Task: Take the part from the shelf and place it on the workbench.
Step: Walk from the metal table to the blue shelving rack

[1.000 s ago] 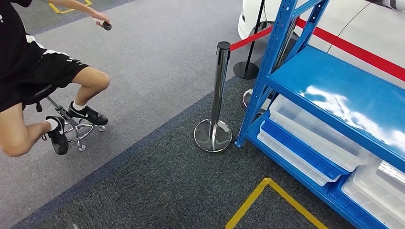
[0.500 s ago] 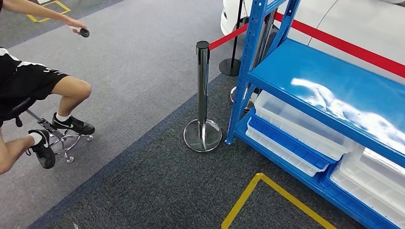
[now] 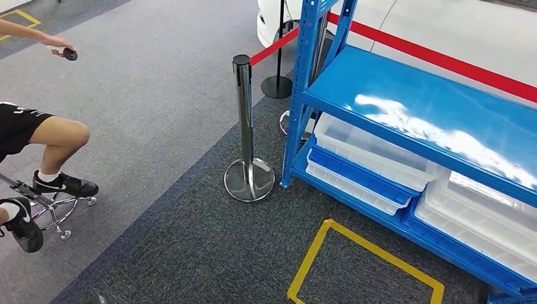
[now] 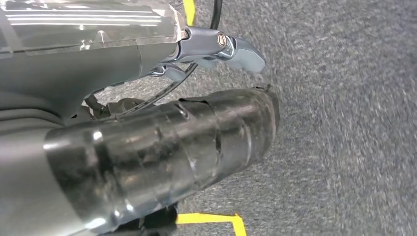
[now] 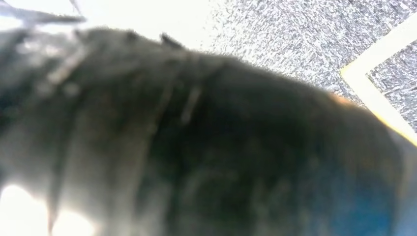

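Hanging over grey carpet, the left hand is seen from its wrist camera as a dark, glossy taped bulk beside a silver cover; how far its fingers are spread cannot be told, and nothing is seen in its hold. The right hand is shown in its own wrist view as a dark blur over carpet and a strip of yellow tape, so its state cannot be told either.

In the head view, a yellow floor marking is laid on the dark carpet at 6 o'clock. Just beyond it, at about 4 o'clock, the blue shelf is stood, its glossy upper board bare and reflecting light. Clear plastic bins with a blue tray between them are stacked on its lower level; the part cannot be made out on the shelf.

A chrome stanchion is planted just beside the shelf's corner post, with a red belt run from its top. At 9 o'clock a person is seated on a wheeled stool, a small dark object held out in one hand. A white car is parked behind the shelf at 1 o'clock.
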`<state>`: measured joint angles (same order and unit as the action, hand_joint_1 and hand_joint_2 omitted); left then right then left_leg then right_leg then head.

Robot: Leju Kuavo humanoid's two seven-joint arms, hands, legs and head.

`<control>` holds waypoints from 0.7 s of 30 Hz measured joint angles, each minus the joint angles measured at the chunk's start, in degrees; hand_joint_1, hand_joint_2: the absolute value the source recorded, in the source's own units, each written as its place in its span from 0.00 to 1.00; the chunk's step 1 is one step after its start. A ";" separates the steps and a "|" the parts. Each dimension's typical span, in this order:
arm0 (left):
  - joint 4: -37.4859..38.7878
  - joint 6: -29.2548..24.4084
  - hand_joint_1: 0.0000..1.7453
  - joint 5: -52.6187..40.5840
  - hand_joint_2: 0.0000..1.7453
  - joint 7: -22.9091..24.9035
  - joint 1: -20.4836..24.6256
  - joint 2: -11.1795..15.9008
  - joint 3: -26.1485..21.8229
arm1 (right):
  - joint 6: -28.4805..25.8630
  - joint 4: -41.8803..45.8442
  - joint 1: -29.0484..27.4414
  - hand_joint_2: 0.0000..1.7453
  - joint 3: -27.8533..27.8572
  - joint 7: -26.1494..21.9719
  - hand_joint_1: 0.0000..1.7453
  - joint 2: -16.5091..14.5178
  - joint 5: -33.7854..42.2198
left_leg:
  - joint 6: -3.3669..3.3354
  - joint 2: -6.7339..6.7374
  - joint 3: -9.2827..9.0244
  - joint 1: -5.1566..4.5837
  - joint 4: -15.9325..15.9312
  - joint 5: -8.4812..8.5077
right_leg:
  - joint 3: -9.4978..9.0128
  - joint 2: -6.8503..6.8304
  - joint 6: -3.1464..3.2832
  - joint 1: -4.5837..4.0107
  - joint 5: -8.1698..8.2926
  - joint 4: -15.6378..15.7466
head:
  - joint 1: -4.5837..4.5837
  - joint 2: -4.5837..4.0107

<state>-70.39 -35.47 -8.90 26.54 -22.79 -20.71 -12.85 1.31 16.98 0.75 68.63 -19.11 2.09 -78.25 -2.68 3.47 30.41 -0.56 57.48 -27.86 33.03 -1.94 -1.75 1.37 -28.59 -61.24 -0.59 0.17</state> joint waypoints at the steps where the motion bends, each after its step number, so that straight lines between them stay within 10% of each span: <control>1: 0.01 0.00 0.00 0.00 0.00 0.00 0.04 -0.01 0.01 | 0.01 0.00 0.05 0.00 0.00 -0.01 0.00 0.02 0.00 | 0.34 0.34 -0.08 -0.09 0.19 -0.29 | -0.77 -0.44 0.35 -0.17 0.36 1.61 | -0.02 0.00; 6: 0.01 -0.01 0.00 -0.02 0.00 -0.02 0.14 0.03 0.02 | 0.02 0.00 -0.19 0.00 0.00 0.00 0.00 0.02 0.00 | 2.00 -0.34 -0.04 0.00 2.31 -2.46 | -0.96 1.33 1.98 0.21 0.83 2.64 | -0.11 0.00; 9: 0.02 -0.02 0.00 -0.01 0.00 -0.02 0.06 0.08 0.00 | 0.02 0.00 -0.05 0.00 0.00 -0.01 0.00 0.01 0.00 | 2.87 -2.74 4.57 0.52 12.67 -8.16 | -0.76 2.60 2.46 0.37 1.11 2.73 | -0.18 0.00; 11: 0.03 -0.02 0.00 0.00 0.00 -0.01 0.05 0.09 0.00 | 0.02 0.00 -0.07 0.00 0.00 0.00 0.00 0.01 0.00 | 3.11 -2.95 6.54 0.77 16.64 -8.77 | -0.73 3.81 2.43 0.37 1.09 2.65 | -0.18 0.00; 15: 0.02 -0.02 0.00 0.00 0.00 -0.01 0.06 0.10 0.00 | 0.02 -0.02 0.03 0.00 0.01 0.00 0.00 -0.04 0.00 | 2.57 -5.64 1.04 1.07 4.00 -1.49 | -1.03 6.57 1.98 0.41 0.94 2.56 | -0.16 0.00; 17: 0.03 -0.02 0.00 -0.01 0.00 0.01 0.06 0.10 0.00 | 0.02 -0.01 0.08 0.00 0.01 0.00 0.00 -0.07 0.00 | 2.16 -7.08 -0.45 0.97 0.35 -0.59 | -0.76 7.76 1.23 0.47 1.07 2.62 | -0.14 0.00; 21: 0.03 -0.01 0.00 -0.02 0.00 -0.01 0.15 0.04 0.02 | 0.02 -0.01 -0.31 0.00 0.00 -0.01 0.00 -0.12 0.00 | 0.56 -4.89 -1.16 1.05 -1.29 0.30 | 0.12 7.21 -0.23 0.60 0.51 1.84 | -0.01 0.00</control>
<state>-70.36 -35.48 -8.92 26.53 -22.64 -20.68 -12.84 1.33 16.97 0.44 68.63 -19.11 1.97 -78.25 -2.12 -1.41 29.25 0.49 56.19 -27.56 33.15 5.27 -1.98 1.98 -28.07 -59.39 -0.60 0.17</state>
